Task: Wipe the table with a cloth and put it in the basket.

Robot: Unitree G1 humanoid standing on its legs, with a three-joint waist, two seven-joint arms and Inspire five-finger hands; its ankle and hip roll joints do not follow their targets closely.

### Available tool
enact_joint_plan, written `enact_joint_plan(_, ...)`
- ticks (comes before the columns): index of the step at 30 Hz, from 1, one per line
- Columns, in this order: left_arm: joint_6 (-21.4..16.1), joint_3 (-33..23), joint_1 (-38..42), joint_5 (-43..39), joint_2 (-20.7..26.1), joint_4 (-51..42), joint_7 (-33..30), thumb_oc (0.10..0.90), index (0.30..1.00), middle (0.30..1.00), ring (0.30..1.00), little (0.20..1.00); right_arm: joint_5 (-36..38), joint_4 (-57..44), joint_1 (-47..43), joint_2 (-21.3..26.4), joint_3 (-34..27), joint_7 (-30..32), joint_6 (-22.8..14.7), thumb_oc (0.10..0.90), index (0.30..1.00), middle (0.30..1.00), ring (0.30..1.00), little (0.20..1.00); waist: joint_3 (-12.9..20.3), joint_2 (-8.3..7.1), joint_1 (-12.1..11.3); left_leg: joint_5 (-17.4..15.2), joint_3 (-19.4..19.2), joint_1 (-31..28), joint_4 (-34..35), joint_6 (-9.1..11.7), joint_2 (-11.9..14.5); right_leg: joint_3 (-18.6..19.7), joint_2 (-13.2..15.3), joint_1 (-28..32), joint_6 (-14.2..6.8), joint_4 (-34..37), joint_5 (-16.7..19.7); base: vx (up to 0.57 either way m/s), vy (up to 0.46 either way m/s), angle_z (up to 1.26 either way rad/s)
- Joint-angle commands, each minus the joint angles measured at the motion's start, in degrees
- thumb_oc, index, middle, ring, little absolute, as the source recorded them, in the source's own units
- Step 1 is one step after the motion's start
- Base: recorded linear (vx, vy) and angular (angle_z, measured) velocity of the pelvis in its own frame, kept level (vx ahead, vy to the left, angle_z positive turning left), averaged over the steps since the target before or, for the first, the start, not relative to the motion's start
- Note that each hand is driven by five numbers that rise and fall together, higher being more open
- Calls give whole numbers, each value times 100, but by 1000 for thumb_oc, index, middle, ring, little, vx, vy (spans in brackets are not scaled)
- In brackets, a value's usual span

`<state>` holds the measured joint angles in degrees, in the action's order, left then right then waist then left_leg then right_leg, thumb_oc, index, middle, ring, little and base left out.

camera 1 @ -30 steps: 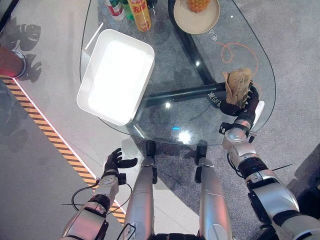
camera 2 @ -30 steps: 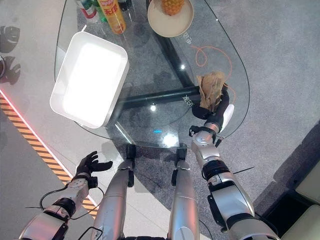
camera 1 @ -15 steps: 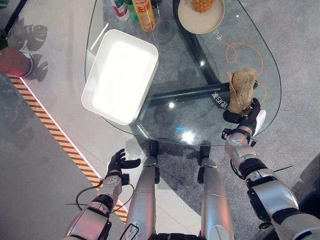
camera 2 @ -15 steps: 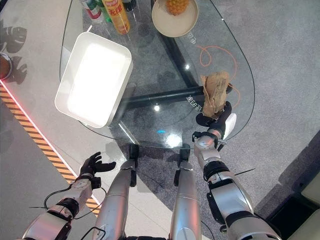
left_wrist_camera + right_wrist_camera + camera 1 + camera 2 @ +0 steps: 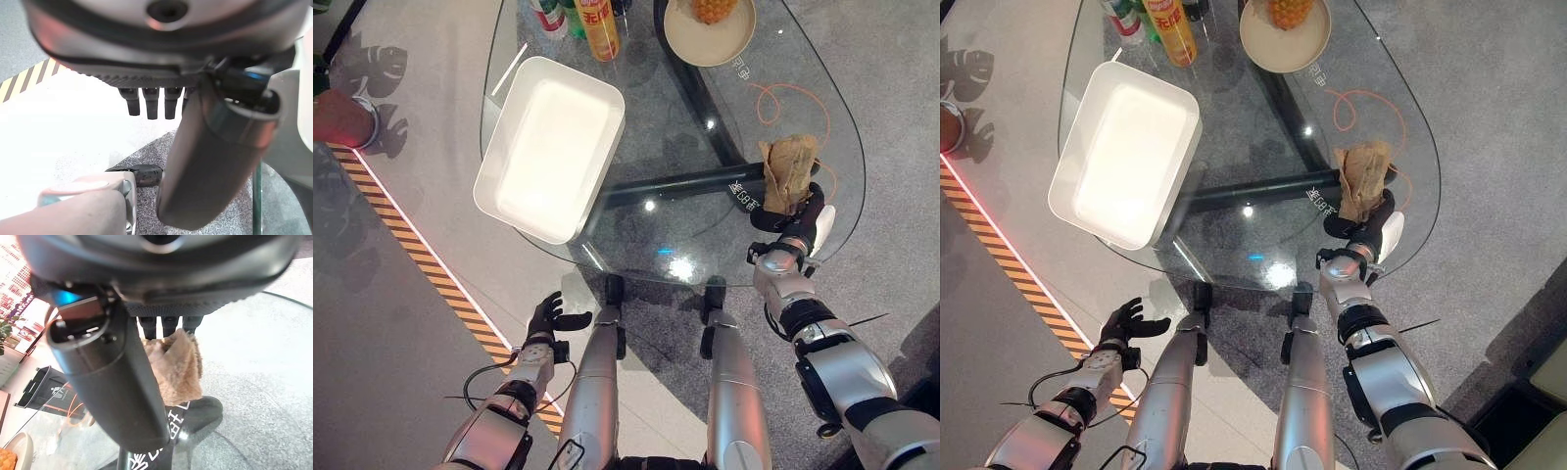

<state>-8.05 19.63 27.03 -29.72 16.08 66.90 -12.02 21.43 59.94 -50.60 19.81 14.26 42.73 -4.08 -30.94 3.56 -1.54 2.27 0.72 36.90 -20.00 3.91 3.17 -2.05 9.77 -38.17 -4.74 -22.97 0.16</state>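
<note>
The brown cloth (image 5: pixel 788 172) lies bunched on the glass desk (image 5: pixel 773 59), close to its right edge and just beside a thin orange cord (image 5: pixel 773 93) that loops on the floor under the glass. The right hand (image 5: pixel 793 217) reaches up over the near rim of the desk and meets the cloth's near end; in the right wrist view the fingers (image 5: pixel 166 325) come down onto the top of the cloth (image 5: pixel 176 364) with the thumb alongside, but whether they pinch the fabric or merely rest on it cannot be told.

Well apart from the cloth, on the left part of the desk, sits the white rectangular basket (image 5: pixel 499 201), with one corner jutting past the glass edge. At the far rim stand a few bottles (image 5: pixel 597 20), and to their right a round beige plate (image 5: pixel 734 44) carries a yellow fruit (image 5: pixel 710 8). A dark frame (image 5: pixel 675 181) shows through the glass below.

The left hand (image 5: pixel 548 318) hangs low by the robot's side, off the desk, over the grey floor near a yellow-and-black striped strip (image 5: pixel 421 264); its fingers are spread and relaxed, holding nothing.
</note>
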Motion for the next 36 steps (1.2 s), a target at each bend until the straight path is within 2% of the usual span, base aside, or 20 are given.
enact_joint_plan(1,-126,67,-81,-94,-8,195,-161,800,900,900,900,900,-310,-140,-372,427,98,105,-113,800,900,900,900,900,115,163,-100,-206,-149,75,-276,-351,-285,-371,-122,33,338,-107,-31,0,0,0)
enact_joint_plan(17,-116,124,-97,-111,-38,190,-120,800,900,900,900,900,-147,143,-687,441,203,76,239,800,900,900,900,900,115,235,-186,-202,-132,87,-279,-365,-312,-407,-93,4,348,-149,-50,3,2,1)
enact_joint_plan(18,-120,133,-93,-113,-40,202,-116,800,900,900,900,900,-147,187,-706,448,214,72,262,569,702,702,702,669,115,239,-192,-202,-130,83,-276,-365,-314,-414,-87,9,349,-147,-52,0,0,0)
enact_joint_plan(19,-135,133,-99,-111,-44,217,-104,800,900,900,900,900,-136,212,-717,453,223,61,286,391,549,549,549,491,115,244,-193,-200,-130,76,-269,-366,-317,-416,-85,12,351,-143,-51,0,0,0)
enact_joint_plan(20,-134,141,-105,-113,-47,212,-103,800,900,900,900,900,-137,248,-723,454,224,52,316,141,335,335,335,241,115,252,-198,-200,-127,74,-269,-368,-320,-416,-82,10,350,-149,-50,0,0,0)
enact_joint_plan(21,-137,146,-113,-111,-60,205,-109,800,900,900,900,900,-138,288,-726,443,221,61,339,100,300,300,300,200,115,260,-204,-195,-126,74,-265,-367,-321,-418,-77,12,350,-144,-46,0,0,0)
enact_joint_plan(36,-116,210,-96,-148,-94,190,-132,800,900,900,900,900,-186,490,-740,414,224,96,401,100,300,300,300,200,115,279,-213,-190,-121,141,-273,-384,-329,-417,-92,-60,348,-169,-38,0,0,0)
